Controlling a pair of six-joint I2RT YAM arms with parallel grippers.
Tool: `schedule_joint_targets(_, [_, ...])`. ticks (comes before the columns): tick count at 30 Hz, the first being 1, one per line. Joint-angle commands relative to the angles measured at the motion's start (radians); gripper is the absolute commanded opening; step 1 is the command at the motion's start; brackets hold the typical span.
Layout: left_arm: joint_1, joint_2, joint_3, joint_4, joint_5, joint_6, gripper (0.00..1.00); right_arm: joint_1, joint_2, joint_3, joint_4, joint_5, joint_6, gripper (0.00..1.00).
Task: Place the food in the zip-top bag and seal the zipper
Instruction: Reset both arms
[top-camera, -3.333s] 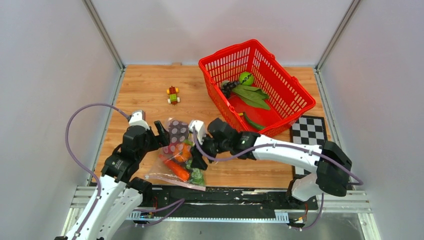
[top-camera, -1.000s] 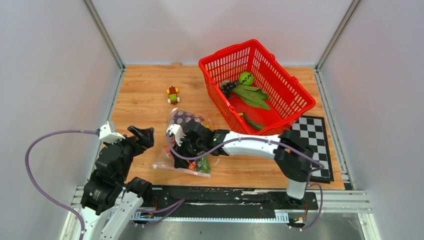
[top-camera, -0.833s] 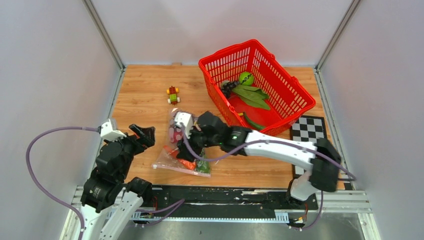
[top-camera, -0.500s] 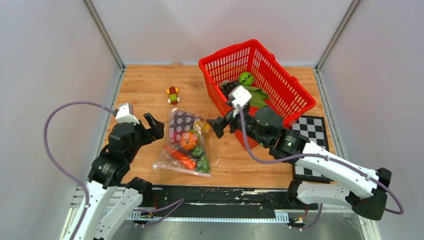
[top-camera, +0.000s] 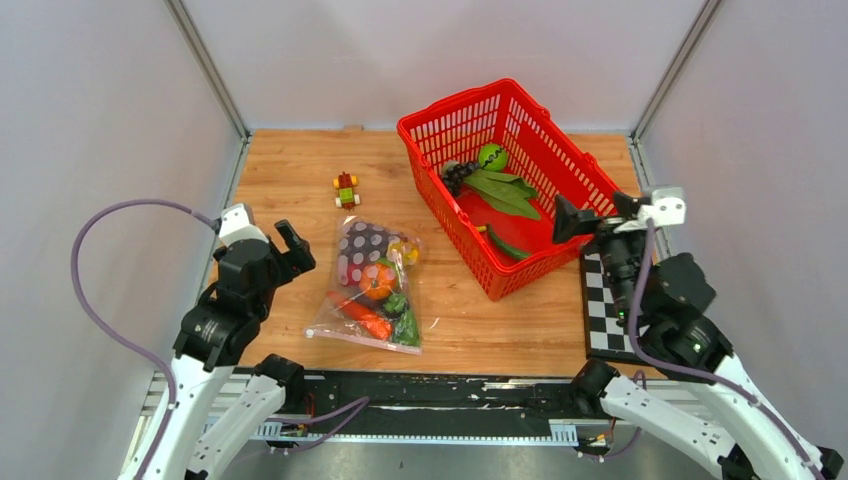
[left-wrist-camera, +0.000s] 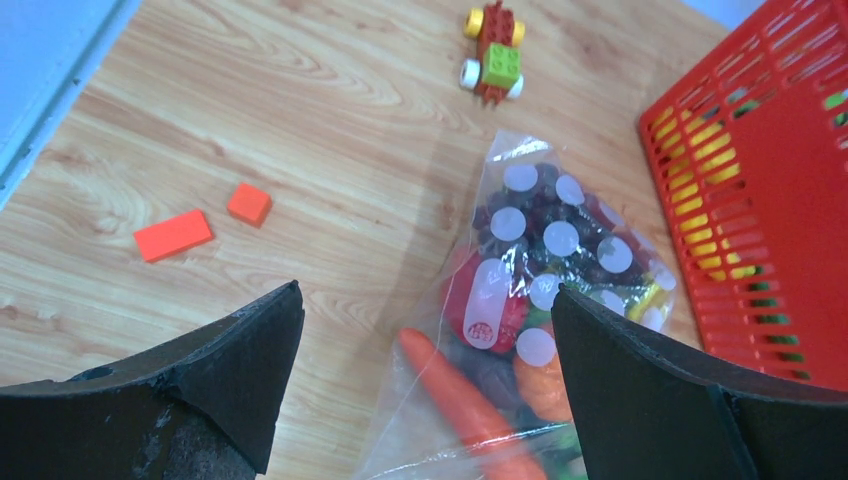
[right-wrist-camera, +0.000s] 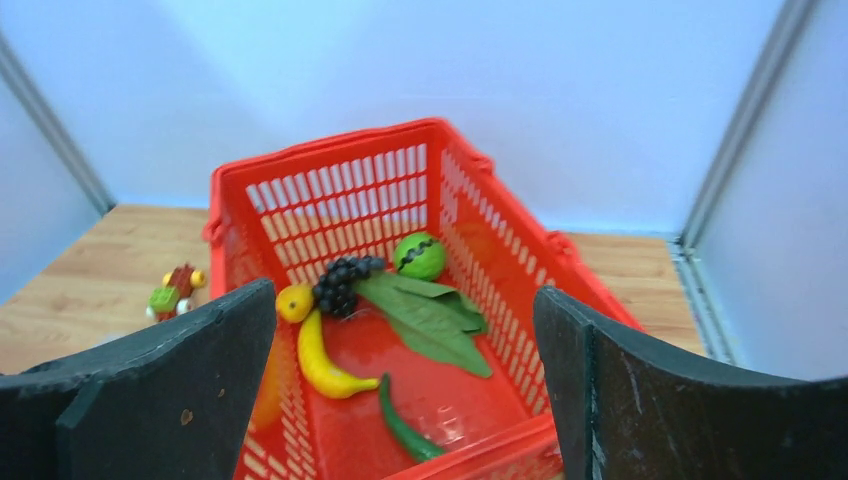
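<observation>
Clear plastic of the zip-top bag (top-camera: 372, 290) lies flat on the wooden table (top-camera: 290, 165), left of the red basket (top-camera: 545, 262) and apart from it. Part of the food is already inside: an orange carrot (left-wrist-camera: 455, 395), a round red-orange piece and green bits show through the film. Other food sits in the basket: a banana (right-wrist-camera: 320, 358), a lime (right-wrist-camera: 420, 255), dark grapes (right-wrist-camera: 340, 280), broad green leaves (right-wrist-camera: 430, 318) and a slim green pod (right-wrist-camera: 403, 425). Assessment: filling is over and the zipper has been worked on. The zipper cannot be made out clearly in any view, so whether the mouth is open or pressed shut cannot be told. The left gripper (top-camera: 290, 245) hangs just left of the bag, jaws wide apart and holding nothing, its camera looking down on the bag. This placing would suit drawing back from the bag. The right gripper (top-camera: 595, 213) stands at the basket's right side, jaws likewise spread and empty, facing into the basket, a position judged to be part of drawing back up and away. A toy block figure (top-camera: 346, 189) stands on the table beyond the bag, and two loose orange blocks (left-wrist-camera: 172, 235) lie to the bag's left; none belongs to the task.
</observation>
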Motion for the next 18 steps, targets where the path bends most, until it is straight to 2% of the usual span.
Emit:
schedule_joint_targets(1, [-0.001,-0.066,-0.014,0.043,-0.071,-0.014,1.00,-0.017,0.009,0.065,-0.118,0.130,-0.070,1.00])
schedule_joint_targets(5, [-0.001,-0.071,-0.014,0.055,-0.063,-0.004,1.00,-0.065,0.101,0.137,-0.285,0.204,-0.042,1.00])
schedule_joint_targets(7, [-0.001,-0.057,-0.008,0.049,-0.061,0.008,1.00,-0.193,0.146,0.169,-0.346,0.127,-0.005,1.00])
schedule_joint_targets(9, [-0.001,-0.047,0.000,0.047,-0.061,0.012,1.00,-0.371,0.179,0.211,-0.406,-0.109,0.054,1.00])
schedule_joint_targets(12, [-0.001,-0.039,0.004,0.058,-0.055,0.027,1.00,-0.669,0.245,0.241,-0.471,-0.541,0.122,1.00])
schedule_joint_targets(14, [-0.001,-0.041,0.003,0.067,-0.050,0.039,1.00,-0.746,0.268,0.254,-0.502,-0.604,0.210,1.00])
schedule_joint_targets(18, [-0.002,-0.046,0.002,0.066,-0.056,0.057,1.00,-0.754,0.135,0.139,-0.328,-0.673,0.277,1.00])
